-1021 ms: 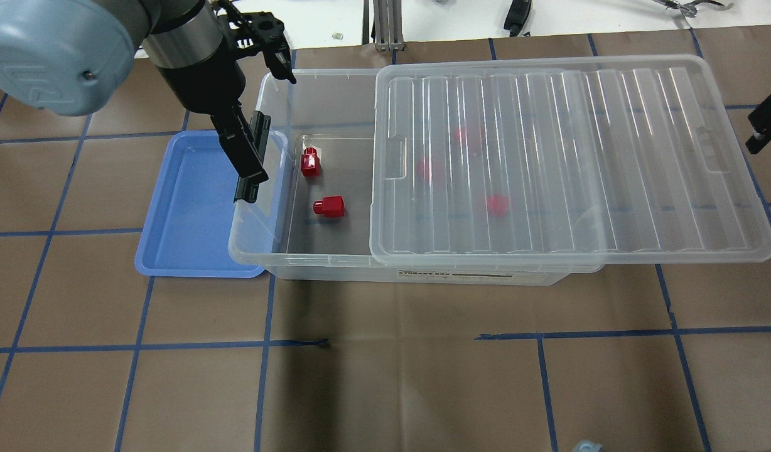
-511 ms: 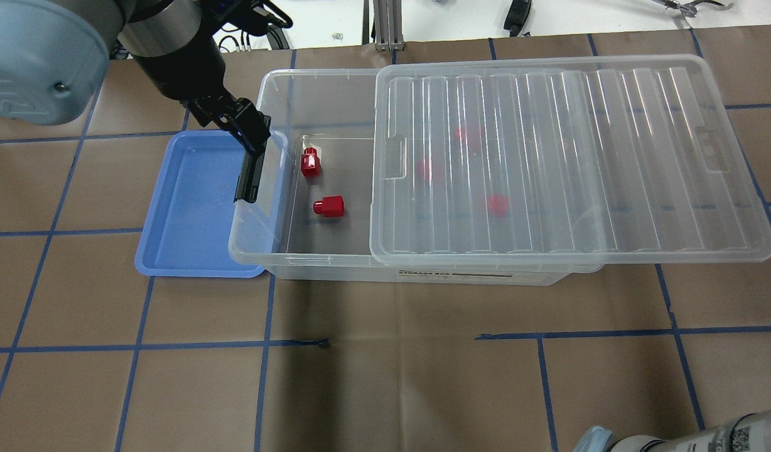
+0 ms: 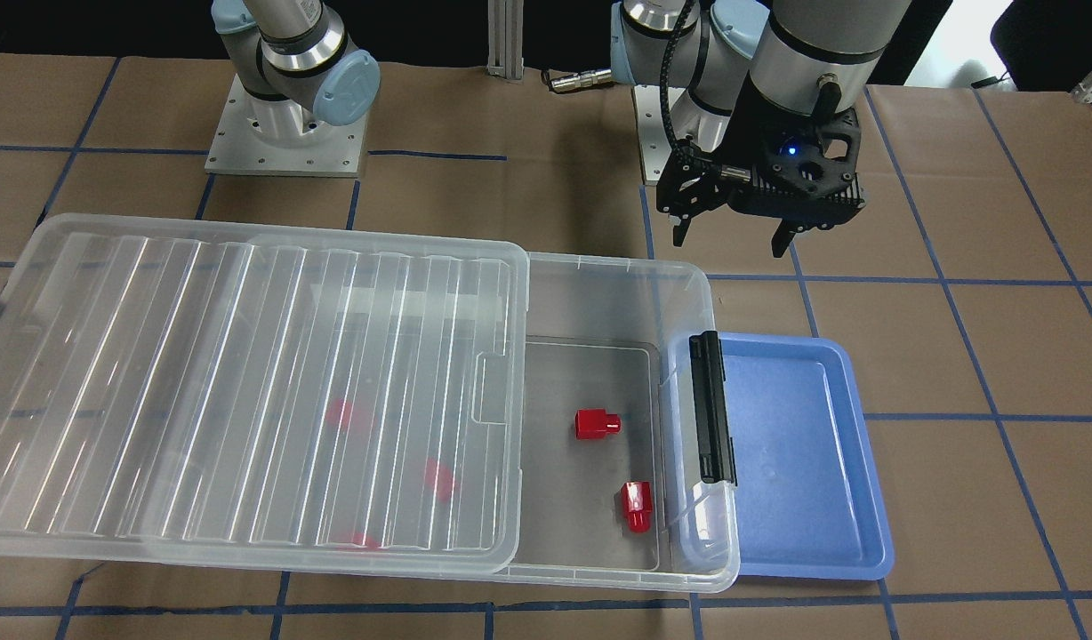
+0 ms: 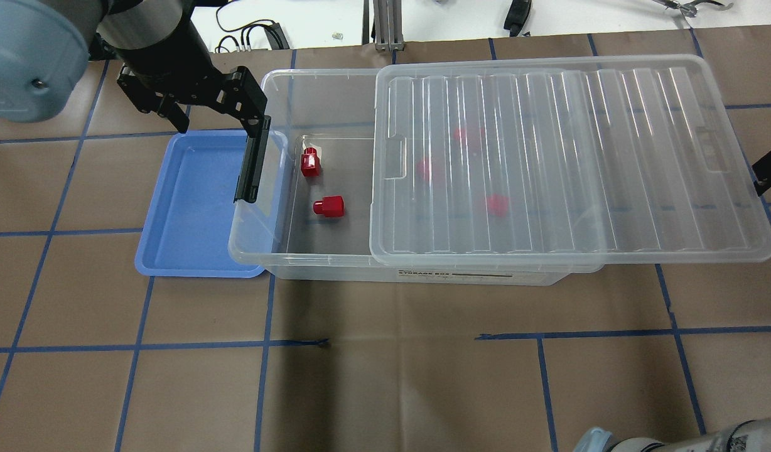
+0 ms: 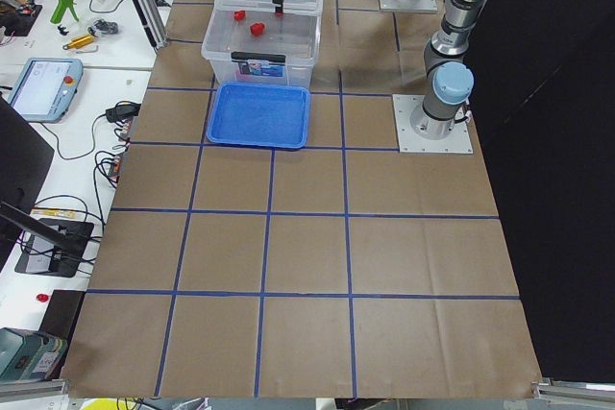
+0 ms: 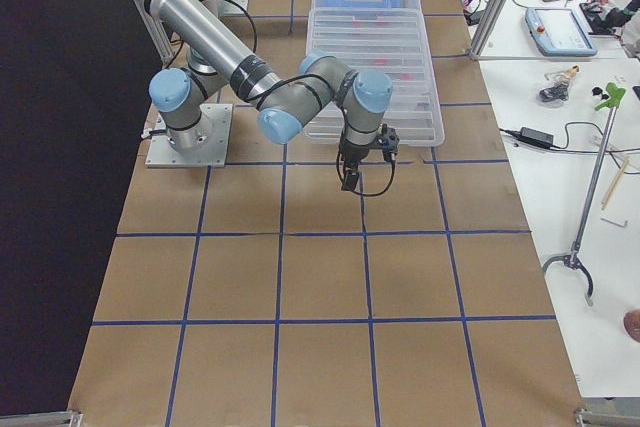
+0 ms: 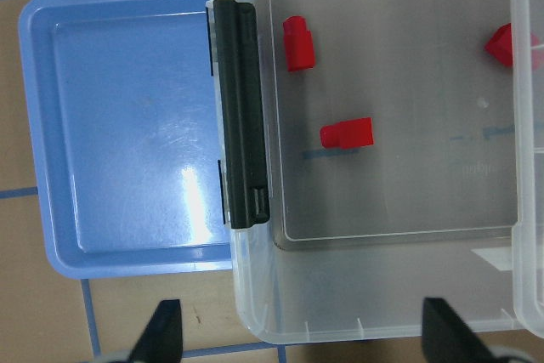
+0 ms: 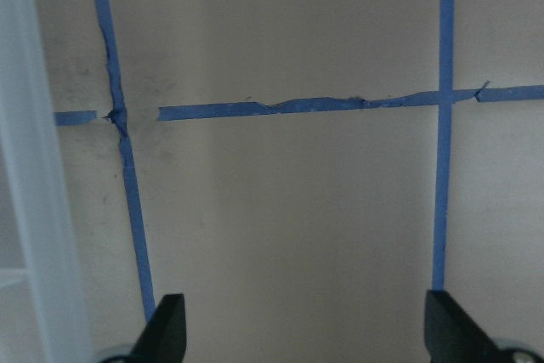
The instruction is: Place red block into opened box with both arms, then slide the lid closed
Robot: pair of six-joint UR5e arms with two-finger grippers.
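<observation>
Two red blocks (image 4: 309,163) (image 4: 329,206) lie on the floor of the box (image 4: 323,73) in its uncovered left end. They also show in the left wrist view as red blocks (image 7: 298,42) (image 7: 347,133). The ribbed lid (image 4: 549,157) covers the rest of the box and overhangs its right end, and several more red pieces blur through it. My left gripper (image 4: 217,122) hangs open and empty just outside the box's left corner, above the blue tray's edge. My right gripper (image 4: 768,169) is open and empty beside the lid's right end, over bare paper.
A blue tray (image 4: 191,207) lies against the box's left end, under its black latch bar (image 4: 250,166). Brown paper with blue tape lines covers the table. An aluminium post (image 4: 385,25) stands beyond the box. A person's hand shows at a side bench.
My left gripper has turned and pulled back from over the box's left end toward the view's top left, still open. The right gripper has shifted down along the right edge.
</observation>
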